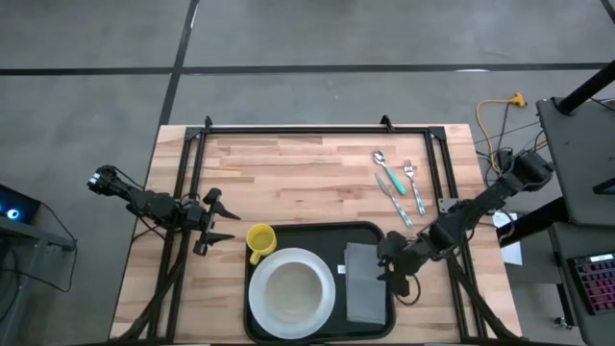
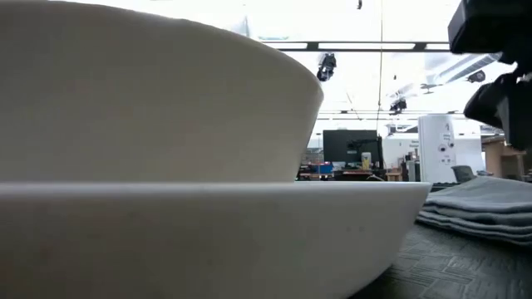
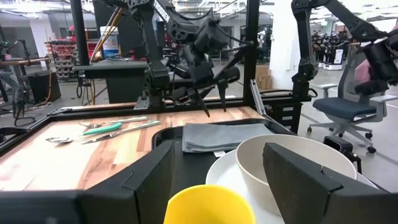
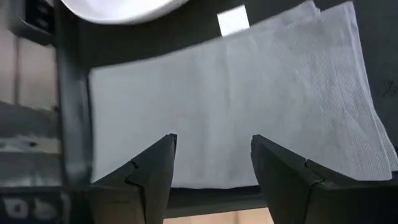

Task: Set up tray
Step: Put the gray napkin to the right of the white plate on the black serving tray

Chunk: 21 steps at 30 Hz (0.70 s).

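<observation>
The right gripper (image 1: 392, 264) hangs with fingers spread, empty, just above the folded grey napkin (image 1: 363, 282) lying on the black tray (image 1: 317, 234). Beyond the napkin sits the white bowl (image 1: 291, 288). The left gripper (image 1: 223, 221), fingers apart, waits beside the yellow cup (image 1: 259, 240).

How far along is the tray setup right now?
Done: the tray holds the plate with a bowl, the yellow mug and the folded grey napkin. In hand: nothing; the right gripper, jaws open, hovers over the napkin, the left gripper waits open beside the mug. Left: the cutlery lies on the table.
</observation>
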{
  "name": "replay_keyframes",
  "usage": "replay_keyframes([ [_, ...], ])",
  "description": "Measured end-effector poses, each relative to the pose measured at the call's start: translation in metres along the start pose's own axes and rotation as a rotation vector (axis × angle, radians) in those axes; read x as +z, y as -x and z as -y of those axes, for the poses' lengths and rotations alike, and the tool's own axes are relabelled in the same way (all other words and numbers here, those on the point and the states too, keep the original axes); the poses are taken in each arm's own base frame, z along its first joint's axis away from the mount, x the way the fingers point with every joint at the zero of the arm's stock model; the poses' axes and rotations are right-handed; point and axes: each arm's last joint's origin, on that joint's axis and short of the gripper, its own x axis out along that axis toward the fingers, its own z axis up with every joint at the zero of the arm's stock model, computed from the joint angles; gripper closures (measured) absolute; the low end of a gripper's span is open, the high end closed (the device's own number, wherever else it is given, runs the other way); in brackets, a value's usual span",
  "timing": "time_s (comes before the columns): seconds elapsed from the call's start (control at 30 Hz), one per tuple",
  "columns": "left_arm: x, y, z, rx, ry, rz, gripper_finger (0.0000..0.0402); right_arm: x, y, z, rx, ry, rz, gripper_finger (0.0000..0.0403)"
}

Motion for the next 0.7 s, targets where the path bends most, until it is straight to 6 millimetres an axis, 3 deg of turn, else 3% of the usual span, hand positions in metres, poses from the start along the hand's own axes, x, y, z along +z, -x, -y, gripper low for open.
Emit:
replay_keyframes([
  [0.2, 0.000, 0.000, 0.000, 0.000, 0.000, 0.000, 0.0178, -0.004, -0.020, 0.002, -0.065, 0.073, -0.059, 0.0204],
  [0.5, 0.000, 0.000, 0.000, 0.000, 0.000, 0.000, 0.0178, 0.007, -0.048, -0.013, -0.198, 0.329, -0.198, 0.0216],
  [0.7, 0.000, 0.000, 0.000, 0.000, -0.001, -0.004, 0.0178, 0.012, -0.068, -0.022, -0.237, 0.344, -0.246, 0.0220],
])
